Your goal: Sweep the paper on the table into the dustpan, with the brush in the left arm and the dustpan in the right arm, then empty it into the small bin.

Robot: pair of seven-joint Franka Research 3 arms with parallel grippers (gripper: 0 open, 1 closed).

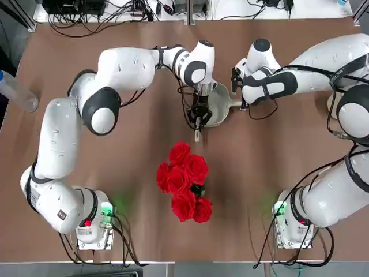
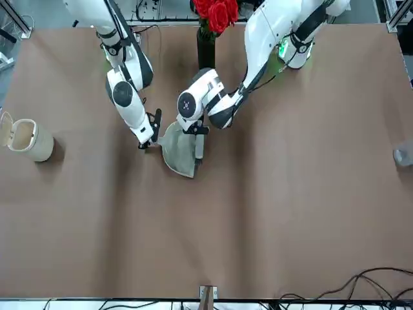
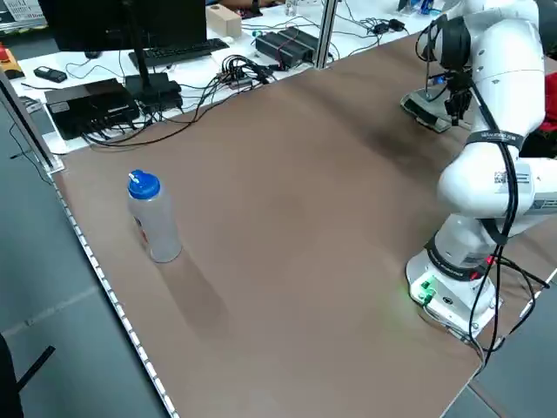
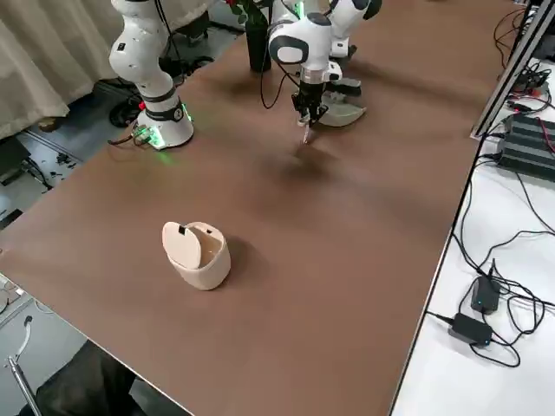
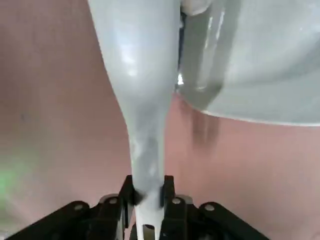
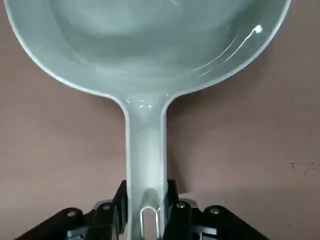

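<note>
Bristles are hidden under the left gripper (image 1: 199, 117), which clamps the slim handle of the brush (image 5: 142, 90) near its tail; just above centre of the top view the brush stands close beside the open mouth of the dustpan (image 1: 215, 104). The right gripper (image 6: 145, 210) is clenched on the dustpan's short handle, the scoop held flat or nearly flat a little above the table (image 2: 271, 213) at mid-frame of the front view. I cannot find the paper in any view; it may be under the brush head or already in the scoop. To sweep well, the brush should draw low across the tabletop straight into the scoop's lip while the right arm holds that lip pressed down, so nothing slips beneath. The small bin (image 2: 29, 141) waits at the front view's left edge, lid up, well apart from the roses (image 1: 184, 182).
</note>
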